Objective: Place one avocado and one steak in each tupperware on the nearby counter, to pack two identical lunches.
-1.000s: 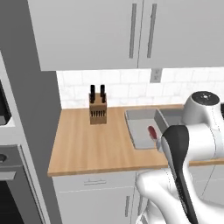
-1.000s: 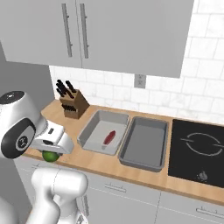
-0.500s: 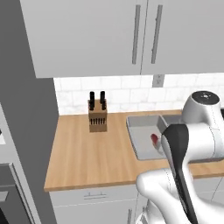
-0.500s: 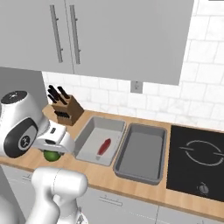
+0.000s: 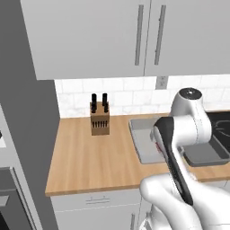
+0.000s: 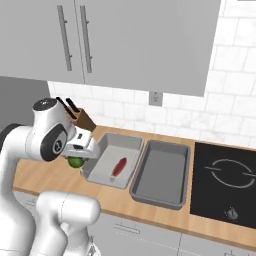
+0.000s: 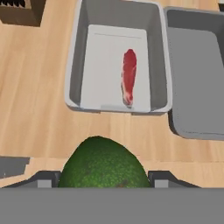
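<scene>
1. Over the counter's (image 6: 35, 175) front edge, the tool (image 7: 103, 177) is gripping a bumpy dark-green avocado (image 7: 102, 164) btwn its two fingers, w/ jaws spread fairly wide round the fruit's rounded body.
2. Key relation: the nearer tupperware (image 7: 74, 65) is lying straight ahead of the tool in the hand view, past a strip of bare wood; in the right base view it's sitting just right of the avocado (image 6: 75, 161). So the coming move, I'd judge, is a short carry forward over the near rim, then a drop.
3. That bin is already holding one steak (image 7: 128, 77): flat red slab w/ paler streaks, long axis running near-to-far along the bin, lying right of the bin's centre. The left part of the floor is looking free for the avocado.
4. Second tupperware (image 7: 197, 65) is sitting rim-to-rim beside the first, on the stovetop (image 6: 225, 175) side, and is showing nothing inside.
5. Materials: bins are light-grey, smooth, thick-rimmed, shallow rectangles; the counter is showing light-brown wood grain. A wooden knife block (image 5: 99, 120) is standing toward the back edge by the white tiled wall, well apart from the bins.
6. Progress, as a judgement: one steak placed, first avocado in transit, second lunch not yet begun.
7. Risk: round fruit may roll onto the steak on release.
</scene>
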